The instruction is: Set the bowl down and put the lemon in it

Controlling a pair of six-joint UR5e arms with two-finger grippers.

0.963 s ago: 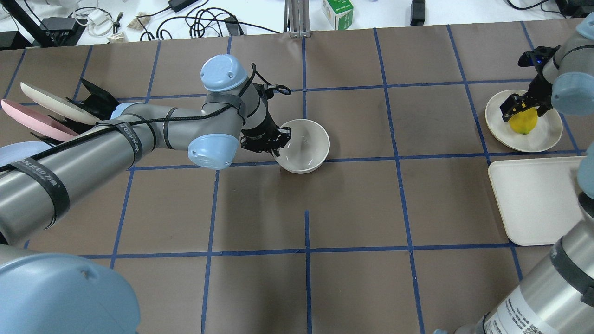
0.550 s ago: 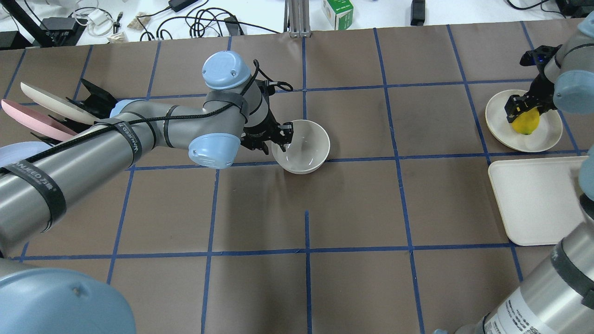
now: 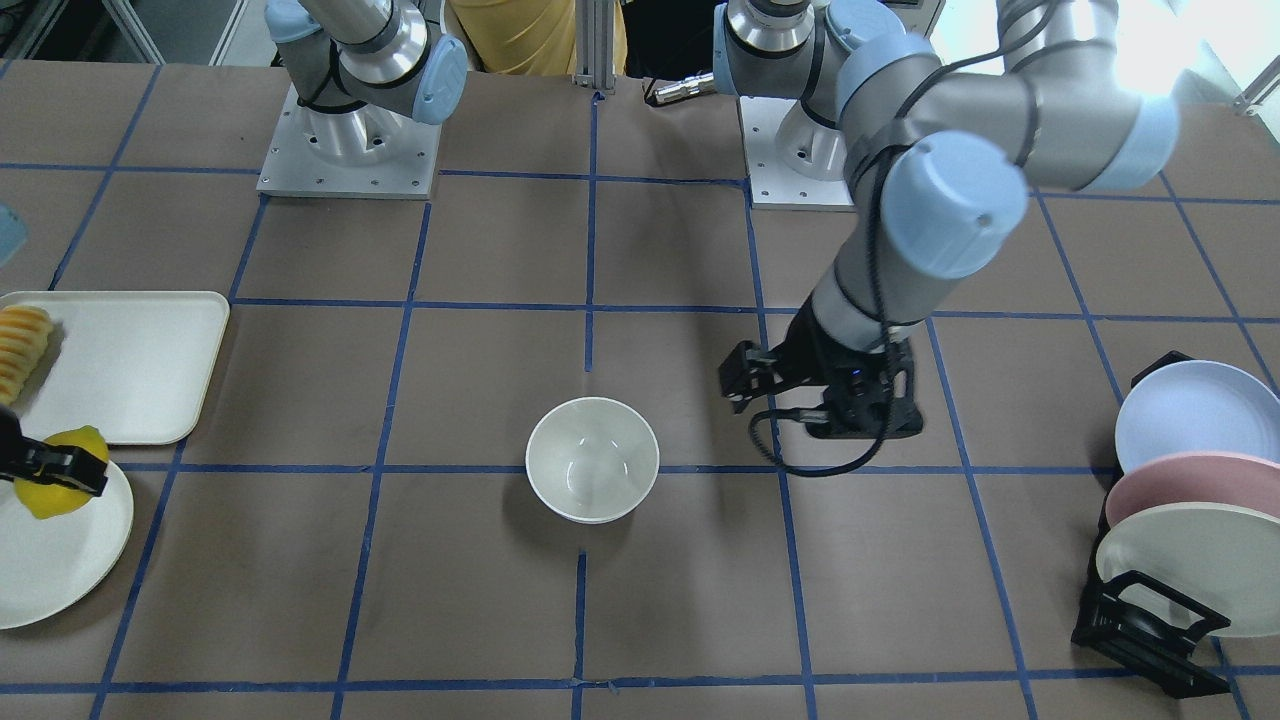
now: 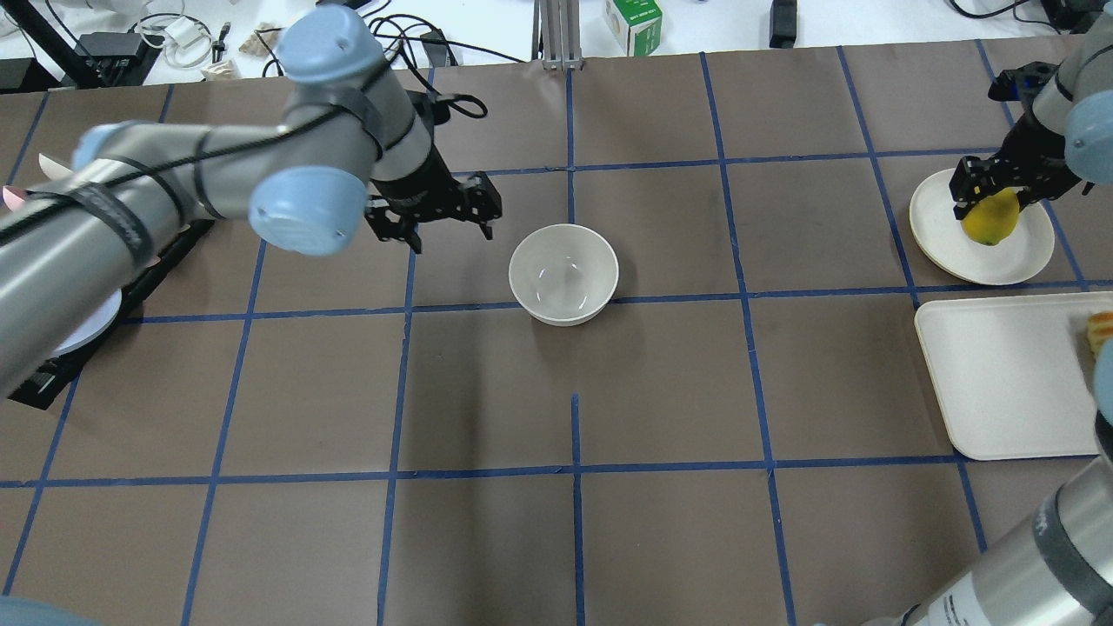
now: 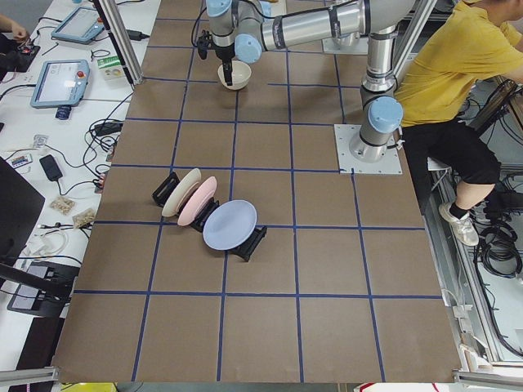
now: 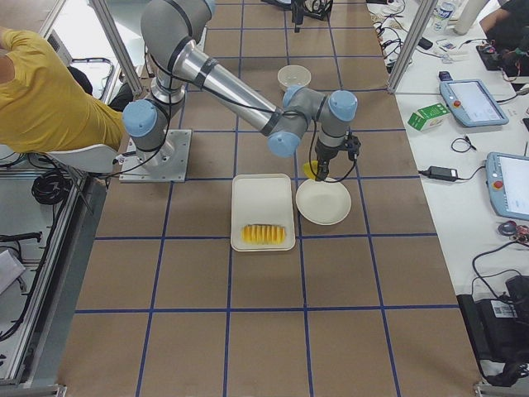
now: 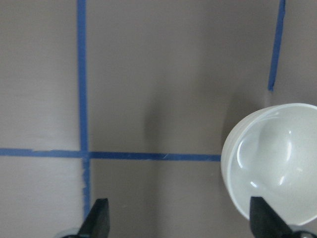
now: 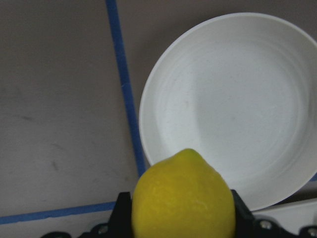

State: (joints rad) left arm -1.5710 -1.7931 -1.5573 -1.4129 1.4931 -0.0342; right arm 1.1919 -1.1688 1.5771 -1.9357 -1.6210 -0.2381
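The off-white bowl stands upright and empty on the brown table, near the middle. My left gripper is open and empty, raised to the left of the bowl and clear of it. In the left wrist view its fingertips frame bare table, with the bowl at the right. My right gripper is shut on the yellow lemon and holds it just above the flat white plate. The right wrist view shows the lemon between the fingers, with the plate below.
A white tray lies next to the plate, with a ridged, golden-brown bread roll on it. A black rack with pastel plates stands at the table's left end. A green box and cables lie beyond the far edge.
My left gripper let go of the bowl's rim, opened and drew back to the left and up. The bowl stayed in place. My right gripper rose a little with the lemon.
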